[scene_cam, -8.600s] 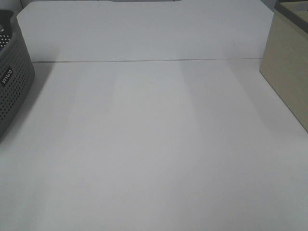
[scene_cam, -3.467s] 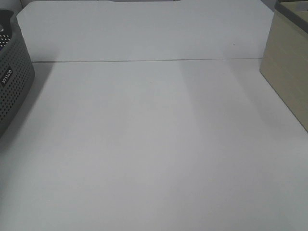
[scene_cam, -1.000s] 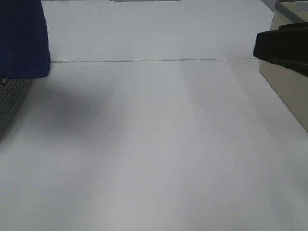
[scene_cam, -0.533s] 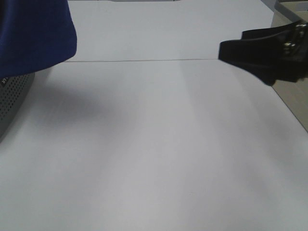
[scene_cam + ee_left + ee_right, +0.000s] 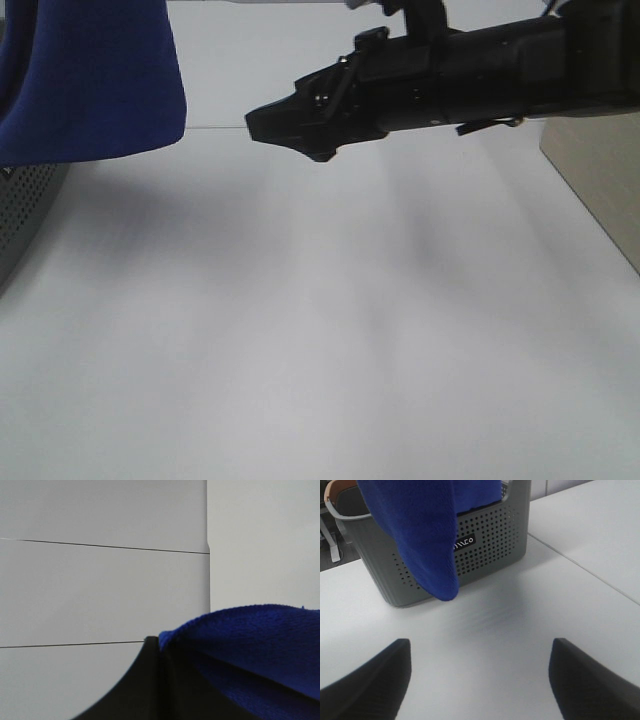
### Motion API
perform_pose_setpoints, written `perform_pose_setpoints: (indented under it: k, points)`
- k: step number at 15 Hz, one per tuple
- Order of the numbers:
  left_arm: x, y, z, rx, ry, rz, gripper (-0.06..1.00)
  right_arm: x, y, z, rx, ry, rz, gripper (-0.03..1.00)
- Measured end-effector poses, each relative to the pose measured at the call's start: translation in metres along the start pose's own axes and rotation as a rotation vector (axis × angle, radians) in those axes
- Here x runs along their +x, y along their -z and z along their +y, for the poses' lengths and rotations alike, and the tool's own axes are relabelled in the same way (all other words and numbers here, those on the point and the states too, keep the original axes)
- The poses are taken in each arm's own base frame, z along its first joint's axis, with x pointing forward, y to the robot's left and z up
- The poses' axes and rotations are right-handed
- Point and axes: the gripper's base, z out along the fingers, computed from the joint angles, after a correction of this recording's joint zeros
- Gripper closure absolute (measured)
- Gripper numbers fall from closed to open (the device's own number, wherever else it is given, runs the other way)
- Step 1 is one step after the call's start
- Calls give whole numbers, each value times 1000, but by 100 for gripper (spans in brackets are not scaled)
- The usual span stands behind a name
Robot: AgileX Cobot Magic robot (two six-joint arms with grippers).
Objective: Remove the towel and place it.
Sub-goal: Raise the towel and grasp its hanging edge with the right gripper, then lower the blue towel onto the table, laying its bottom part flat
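Here, left hand (image 5: 158, 652) pinches the towel (image 5: 250, 640); right hand (image 5: 480, 677) gapes empty.

Left tool (image 5: 159, 650) pinched tight — right tool (image 5: 480, 647) wide

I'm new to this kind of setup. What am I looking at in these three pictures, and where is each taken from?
This is a robot with two arms, each ending in a two-fingered gripper. One picture looks down from a high fixed camera; the other two come from cameras on the wrists. On the white table stand a grey perforated basket at the left and a beige box at the right. The left gripper is shut on a blue towel, which hangs over the basket. The right gripper reaches across the table, open and empty.
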Motion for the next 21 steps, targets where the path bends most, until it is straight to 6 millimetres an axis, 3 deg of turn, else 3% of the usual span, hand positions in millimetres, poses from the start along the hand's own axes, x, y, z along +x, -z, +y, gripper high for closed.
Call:
perform_pose_setpoints:
  k: [4,8,12,16,21]
  points:
    - [-1,-3,-2,9,12,-7,94,-8,-57,4,-82,128,-7,22]
    - [0,-4,-3,13,10,-6,94,-10,-78,-3,-96,136,-18,22]
    - [0,-4,-3,13,9,-6,94,-14,-97,22,-162,175,-25,22]
    - [0,-4,-3,13,9,-6,94,-16,-98,24,-158,143,-21,50]
    - [0,-4,-3,13,9,-6,94,-27,-91,26,-150,-46,-15,95]
